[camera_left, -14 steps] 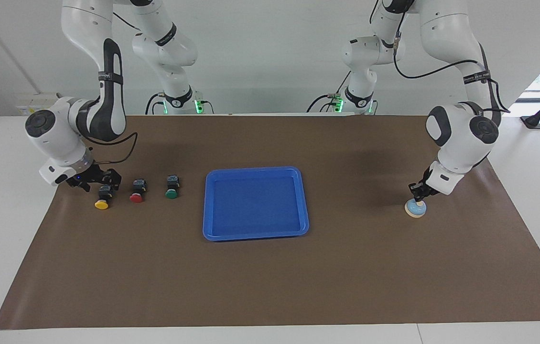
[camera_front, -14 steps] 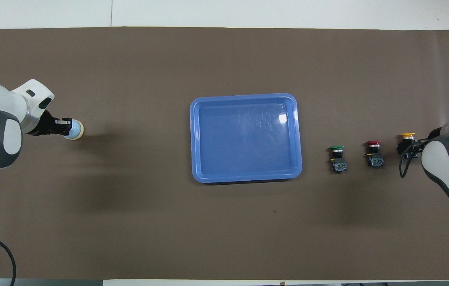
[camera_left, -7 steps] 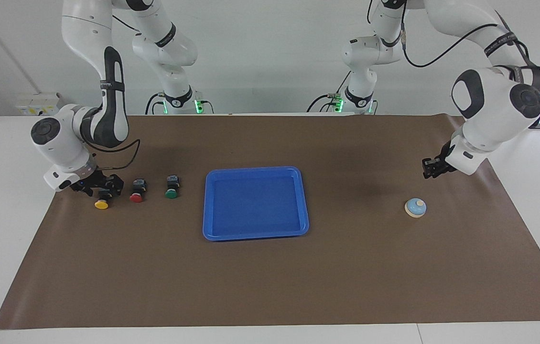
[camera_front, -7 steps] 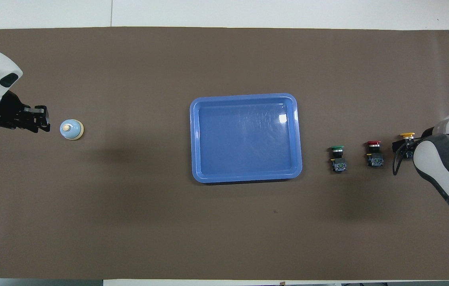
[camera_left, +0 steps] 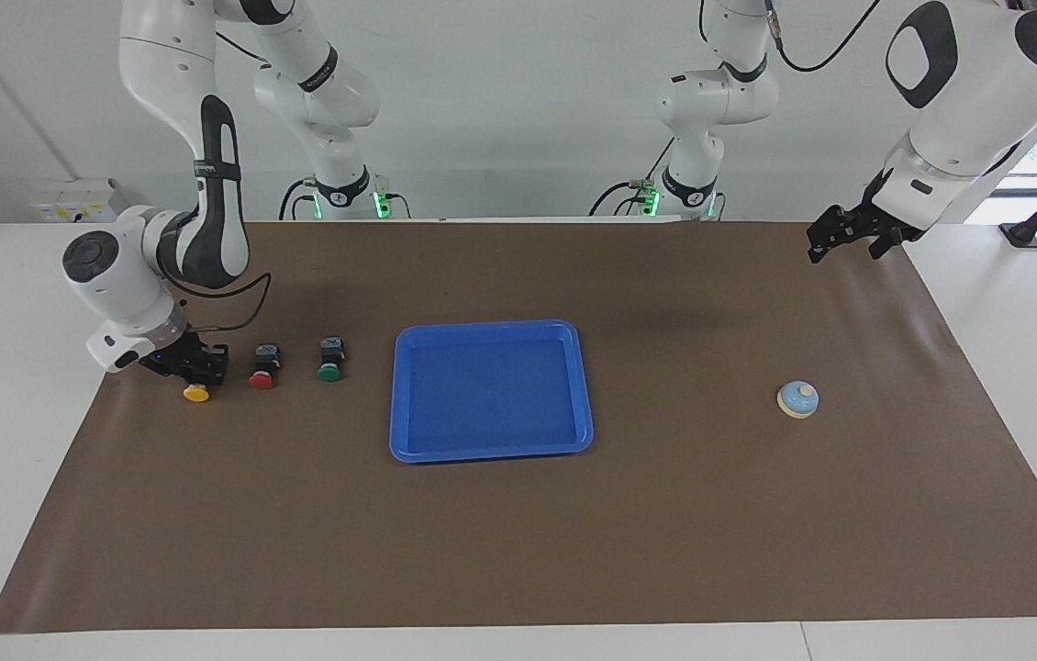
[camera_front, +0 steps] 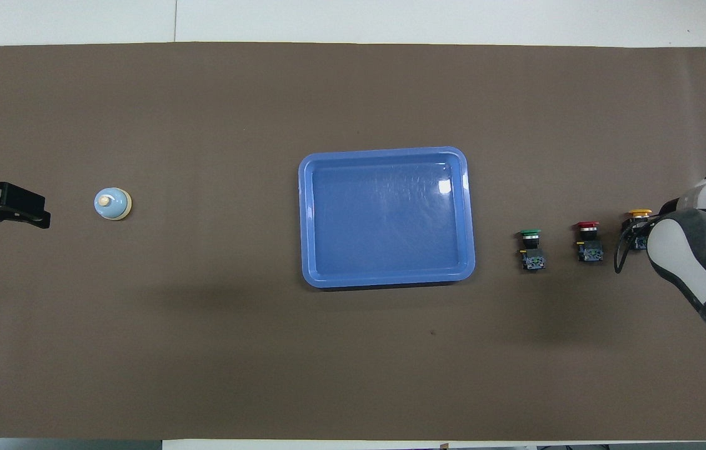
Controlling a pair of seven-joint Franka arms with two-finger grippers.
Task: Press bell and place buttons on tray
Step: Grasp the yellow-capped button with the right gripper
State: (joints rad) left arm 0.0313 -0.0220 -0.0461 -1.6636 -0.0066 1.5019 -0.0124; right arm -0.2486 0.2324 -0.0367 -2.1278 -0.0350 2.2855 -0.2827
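1. The right jaws (camera_left: 195, 365) are down around the yellow button's (camera_left: 196, 392) black body; whether clamped, I cannot tell.
2. Its cap points away from the robots; the tray (camera_left: 491, 452) lies beside the button row, toward the left arm's end.
3. The left jaws (camera_left: 849, 234) hang raised, grip unclear, clear of the bell (camera_left: 797, 399) on the bench (camera_left: 518, 551).

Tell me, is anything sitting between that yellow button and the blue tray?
Yes. The red button and the green button stand in a row on the mat between the yellow button, where the right gripper is, and the tray.
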